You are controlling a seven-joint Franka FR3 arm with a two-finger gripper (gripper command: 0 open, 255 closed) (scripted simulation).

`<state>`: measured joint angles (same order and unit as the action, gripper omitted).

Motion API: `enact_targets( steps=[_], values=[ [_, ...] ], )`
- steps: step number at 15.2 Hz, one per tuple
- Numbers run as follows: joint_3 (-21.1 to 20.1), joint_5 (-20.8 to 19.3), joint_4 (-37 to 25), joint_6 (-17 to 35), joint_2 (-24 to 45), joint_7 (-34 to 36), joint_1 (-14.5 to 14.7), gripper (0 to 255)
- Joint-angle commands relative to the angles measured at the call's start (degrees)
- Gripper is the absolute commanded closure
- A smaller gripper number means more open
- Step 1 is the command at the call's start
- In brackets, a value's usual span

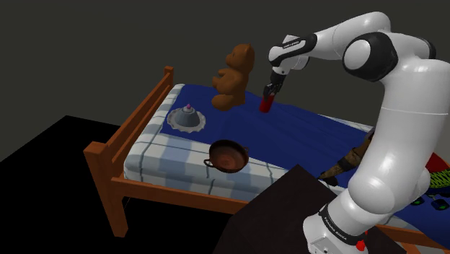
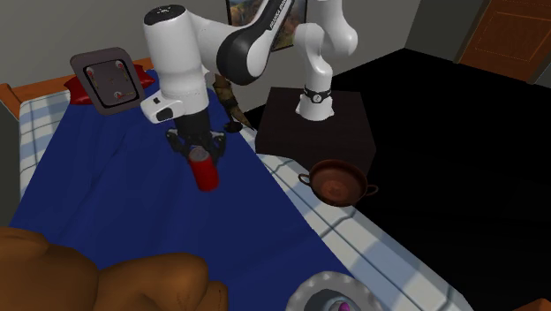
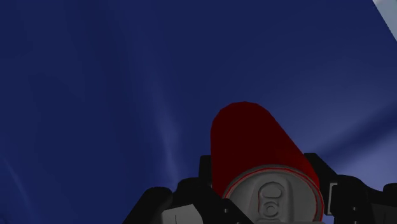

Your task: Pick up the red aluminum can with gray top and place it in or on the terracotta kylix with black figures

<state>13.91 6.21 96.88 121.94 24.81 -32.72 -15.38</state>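
**Shoulder view.** My jaws are closed on the red can [image 1: 266, 104], gripping it near its grey top. The can is roughly upright over the blue blanket [image 1: 310, 130], well apart from the kylix [image 1: 228, 156] and farther up the bed from it. I cannot tell whether its base is clear of the blanket. If it is not, a sideways carry toward the kylix would drag it and could twist it in my grip. A teddy bear [image 1: 232, 76] sits beyond the kylix and a grey dish [image 1: 189, 119] lies near it. Neither appears to lie between the can and the kylix.

**Second exterior view.** The kylix [image 2: 337, 181] rests at the very edge of the mattress, with the dark stand [image 2: 313, 119] just behind it. The can [image 2: 207, 174] is well apart from the kylix, over the blanket. The kylix is a shallow bowl, and I judge that a low approach could let the can's base knock its rim and push it off the bed. A tall can released off-centre could also topple out of it or tip it.

**Wrist view.** The can [image 3: 254, 146] is clasped between my jaws just below its rim, with the pull-tab top nearest the camera. With so high a hold on a smooth wall, I judge that a quick swing toward the kylix could let the can pivot or slip.
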Motion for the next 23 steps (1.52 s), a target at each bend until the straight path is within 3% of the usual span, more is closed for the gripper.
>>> enact_targets(
  steps=[1,12,23],
  values=[
    [-0.1,-0.5,2.2,0.4,-1.8,1.1,1.0,255],
    [-2.8,-5.6,23.7,5.9,-18.3,14.5,10.1,255],
    [-9.7,-7.9,36.8,7.0,-30.3,30.1,17.4,255]
  ],
)
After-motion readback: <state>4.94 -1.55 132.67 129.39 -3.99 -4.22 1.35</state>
